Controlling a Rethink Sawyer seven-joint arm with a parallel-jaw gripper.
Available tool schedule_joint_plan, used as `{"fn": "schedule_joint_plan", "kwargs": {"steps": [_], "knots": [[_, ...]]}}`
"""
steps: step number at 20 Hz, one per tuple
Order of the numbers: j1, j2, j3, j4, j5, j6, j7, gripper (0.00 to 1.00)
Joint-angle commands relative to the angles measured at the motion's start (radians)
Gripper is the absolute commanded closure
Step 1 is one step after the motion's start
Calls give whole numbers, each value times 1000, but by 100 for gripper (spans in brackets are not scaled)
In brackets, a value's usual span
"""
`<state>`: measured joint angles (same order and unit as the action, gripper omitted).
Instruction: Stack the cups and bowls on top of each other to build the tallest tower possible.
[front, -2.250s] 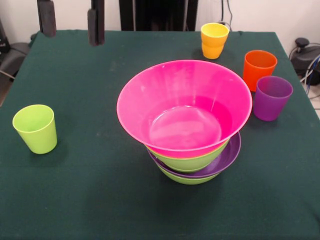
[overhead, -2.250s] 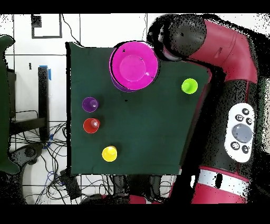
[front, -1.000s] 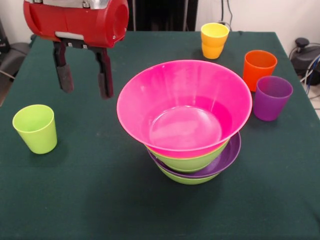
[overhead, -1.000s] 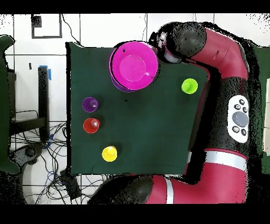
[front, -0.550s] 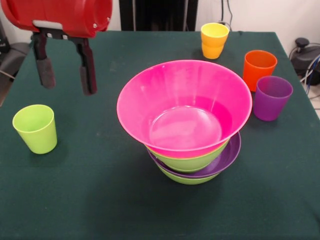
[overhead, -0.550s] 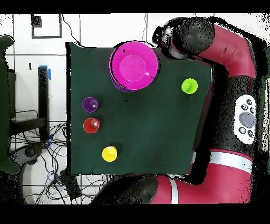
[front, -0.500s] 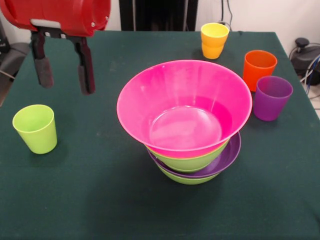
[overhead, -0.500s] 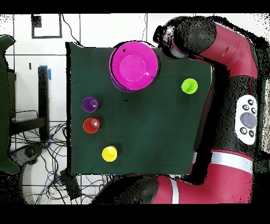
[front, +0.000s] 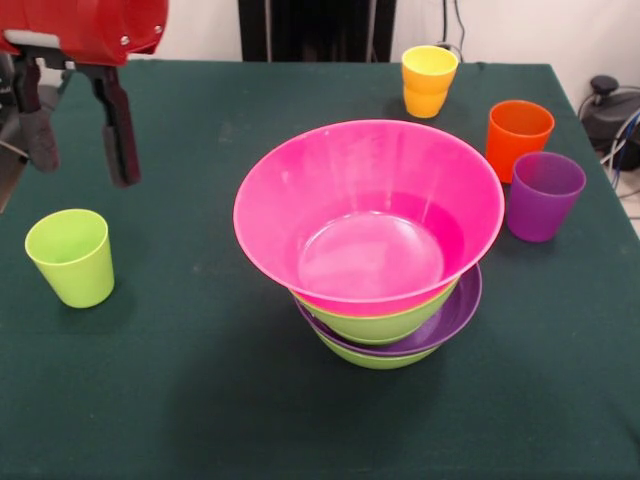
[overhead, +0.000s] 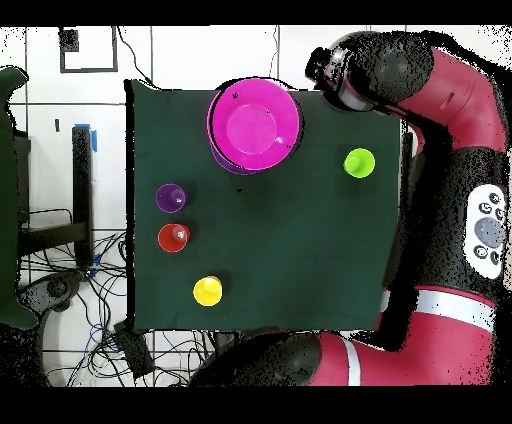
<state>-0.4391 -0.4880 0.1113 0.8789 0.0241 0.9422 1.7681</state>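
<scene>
The gripper (front: 78, 150) hangs at 10 o'clock in the front view, its 2 dark flat fingers (front: 120, 140) spread apart and holding nothing, under a glossy red housing. Compared with 0.5 s ago it has shifted toward 9 o'clock, and it now hangs high up, nearer the front camera than the lime green cup (front: 70, 256), not touching it. This cup is a small tapered tumbler of matte plastic, upright on the dark green table cloth (front: 180, 400).

At the centre is the tower (front: 375, 250): a wide glossy pink bowl (front: 368, 215) on top, nested over a lime green bowl (front: 385, 325), a shallow purple bowl (front: 455, 310) and 1 more green bowl (front: 370, 358) at the bottom. It has not moved.

At 1 to 2 o'clock stand the yellow-orange cup (front: 429, 80), the orange cup (front: 518, 138) and the translucent purple cup (front: 544, 195), the last 2 almost touching. In the overhead view the red arm (overhead: 440, 90) bends around the table's 3 o'clock edge.
</scene>
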Motion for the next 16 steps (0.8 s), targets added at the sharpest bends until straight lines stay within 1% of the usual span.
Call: {"fn": "schedule_joint_plan", "kwargs": {"steps": [1, 3, 9, 13, 16], "knots": [[-16, 34, 116, -6, -64, 86, -252, 0], [-18, 36, 120, -8, -70, 87, -253, 0], [-34, 30, 131, 30, -73, 60, -248, 0], [-38, 23, 141, 36, -66, 78, -238, 0], [-41, 18, 141, 47, -72, 67, -233, 0]]}}
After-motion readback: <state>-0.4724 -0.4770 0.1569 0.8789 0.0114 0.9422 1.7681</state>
